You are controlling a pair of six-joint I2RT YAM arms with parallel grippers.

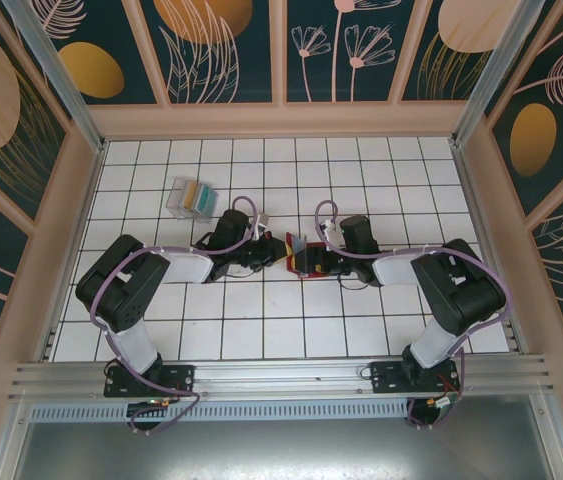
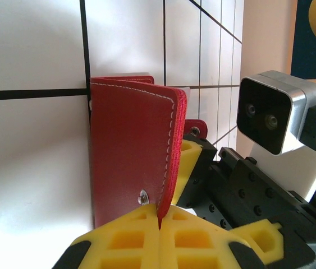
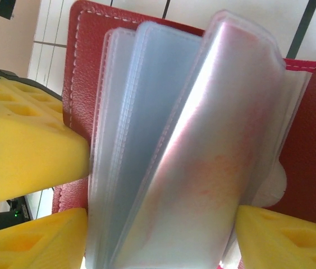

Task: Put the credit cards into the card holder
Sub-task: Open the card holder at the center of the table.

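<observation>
My left gripper [image 2: 159,224] clamps edge of small red leather wallet [image 2: 127,151], mid-table; right gripper [image 3: 158,238] apart, straddling clear sleeves [image 3: 191,140]. Yellow, teal plastic cards [image 1: 197,195] sit in clear case [image 1: 175,200]. Risk: pinch slips, wallet closes.

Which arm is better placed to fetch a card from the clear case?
Left: the case stands on that arm's side, though the left gripper is shut on the card holder, propping it open; the right gripper merely straddles its sleeves.
</observation>
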